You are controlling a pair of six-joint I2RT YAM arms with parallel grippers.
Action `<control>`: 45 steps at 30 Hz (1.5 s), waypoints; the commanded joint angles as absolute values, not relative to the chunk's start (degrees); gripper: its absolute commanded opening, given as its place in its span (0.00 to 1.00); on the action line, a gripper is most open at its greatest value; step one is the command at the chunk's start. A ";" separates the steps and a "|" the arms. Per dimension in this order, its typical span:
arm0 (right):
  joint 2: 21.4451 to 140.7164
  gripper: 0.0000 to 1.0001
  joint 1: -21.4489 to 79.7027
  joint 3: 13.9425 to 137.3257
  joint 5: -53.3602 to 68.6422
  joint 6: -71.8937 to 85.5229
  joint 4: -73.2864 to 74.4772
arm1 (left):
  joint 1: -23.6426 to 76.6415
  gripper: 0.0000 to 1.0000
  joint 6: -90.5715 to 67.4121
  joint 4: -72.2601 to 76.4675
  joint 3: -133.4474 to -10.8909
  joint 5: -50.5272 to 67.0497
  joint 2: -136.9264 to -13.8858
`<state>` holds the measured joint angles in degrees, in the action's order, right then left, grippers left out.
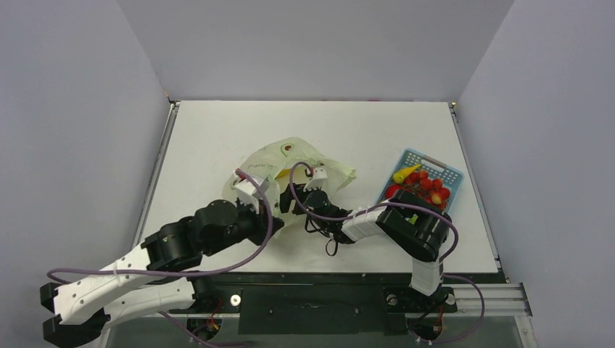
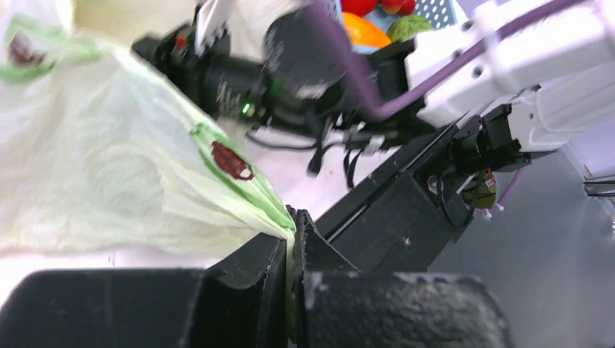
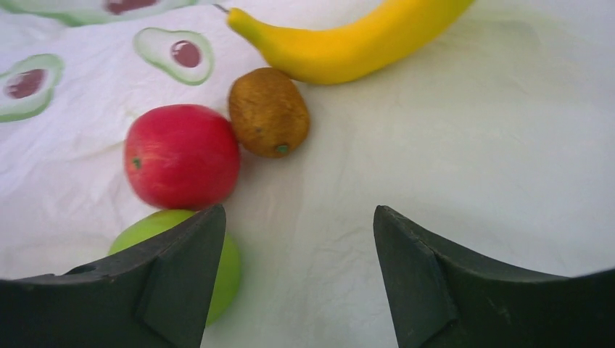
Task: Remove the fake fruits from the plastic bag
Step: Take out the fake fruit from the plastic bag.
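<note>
The pale yellow-green plastic bag [image 1: 290, 163] lies crumpled mid-table. My left gripper [image 1: 250, 190] is shut on its near edge; in the left wrist view the film [image 2: 109, 167] is pinched between the closed jaws [image 2: 294, 235]. My right gripper [image 1: 313, 191] reaches into the bag's mouth. Its wrist view looks inside the bag, where the jaws [image 3: 297, 217] stand open with nothing between them. Ahead of them lie fake fruits: a red apple [image 3: 181, 156], a brown kiwi [image 3: 269, 111], a yellow banana [image 3: 348, 43], and a green apple [image 3: 221, 268] partly behind the left finger [image 3: 181, 275].
A blue lattice basket [image 1: 428, 158] stands at the right of the table, holding several red, yellow and green fruits [image 1: 420, 185]. The right arm's elbow [image 1: 413, 228] hangs just in front of it. Purple cables loop over both arms.
</note>
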<state>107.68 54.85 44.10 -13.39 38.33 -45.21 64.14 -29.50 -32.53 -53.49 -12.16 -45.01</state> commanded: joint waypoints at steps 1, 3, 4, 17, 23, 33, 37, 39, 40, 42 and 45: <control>103.78 0.71 55.89 43.42 -6.81 35.39 -49.51 | 64.27 0.00 -37.44 -45.40 -48.31 -14.95 -35.28; 103.20 0.72 56.88 43.58 -5.41 34.55 -49.52 | 64.25 0.00 -40.46 -51.33 -47.29 -14.64 -31.66; 102.60 0.72 57.79 43.72 -4.91 34.10 -49.46 | 64.25 0.00 -41.24 -54.45 -47.37 -14.44 -29.64; 108.68 0.79 65.35 53.14 -5.42 28.13 -45.99 | 64.25 0.00 -39.30 -56.51 -46.92 -8.52 -27.06; 115.95 0.83 66.33 59.34 -5.07 26.06 -43.85 | 64.25 0.00 -38.96 -55.06 -46.56 -7.21 -28.19; 122.52 0.83 66.76 64.98 -10.03 25.92 -35.57 | 64.25 0.00 -39.01 -54.27 -46.37 -7.10 -28.57; 121.47 0.82 66.26 65.47 -12.34 26.48 -35.82 | 64.25 0.00 -39.07 -54.31 -46.29 -7.11 -29.01; 120.84 0.82 66.15 65.22 -11.63 25.90 -37.69 | 64.29 0.00 -39.11 -54.43 -46.28 -6.96 -29.14; 120.67 0.82 66.17 65.22 -10.82 25.56 -38.31 | 64.27 0.00 -39.15 -54.48 -46.31 -6.95 -29.21; 120.60 0.82 66.26 65.57 -9.88 24.86 -39.96 | 64.25 0.00 -39.06 -54.52 -46.36 -7.01 -29.19; 120.43 0.82 66.29 65.95 -9.58 24.63 -42.43 | 64.25 0.00 -38.87 -54.58 -46.40 -7.04 -29.20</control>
